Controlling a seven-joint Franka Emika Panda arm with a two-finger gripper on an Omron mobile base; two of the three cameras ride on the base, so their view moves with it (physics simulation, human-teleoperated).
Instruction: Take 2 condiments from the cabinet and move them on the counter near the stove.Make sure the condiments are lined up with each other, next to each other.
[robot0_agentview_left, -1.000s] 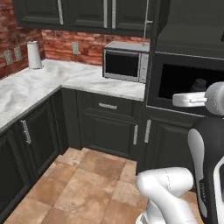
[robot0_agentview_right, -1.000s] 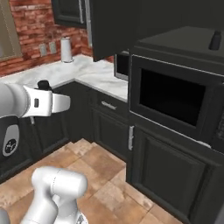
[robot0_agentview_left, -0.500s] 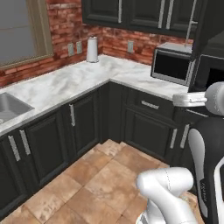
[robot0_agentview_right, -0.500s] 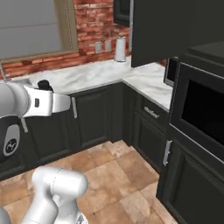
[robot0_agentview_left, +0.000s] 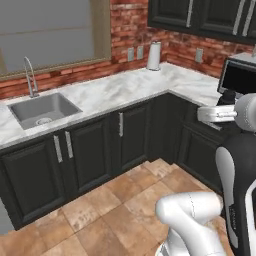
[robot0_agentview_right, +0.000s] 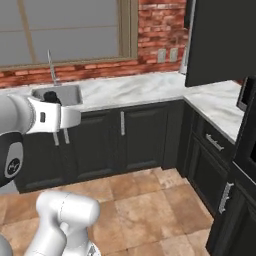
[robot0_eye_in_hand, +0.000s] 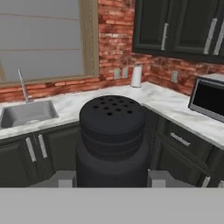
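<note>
Your tool (robot0_eye_in_hand: 112, 181) is clamped on a black condiment shaker (robot0_eye_in_hand: 112, 140), upright between the fingers (robot0_eye_in_hand: 65, 179), perforated top facing the hand camera. It's held in the air above the tiled floor (robot0_agentview_left: 115, 210), well apart from the marble desk (robot0_agentview_left: 130, 87) with sink (robot0_agentview_left: 42, 107) and paper towel roll (robot0_agentview_left: 154, 56)

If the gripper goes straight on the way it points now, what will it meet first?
Probably the white marble counter or the dark base cabinets under it. The gripper holds a black shaker that hides the line, so depth is unclear.
</note>
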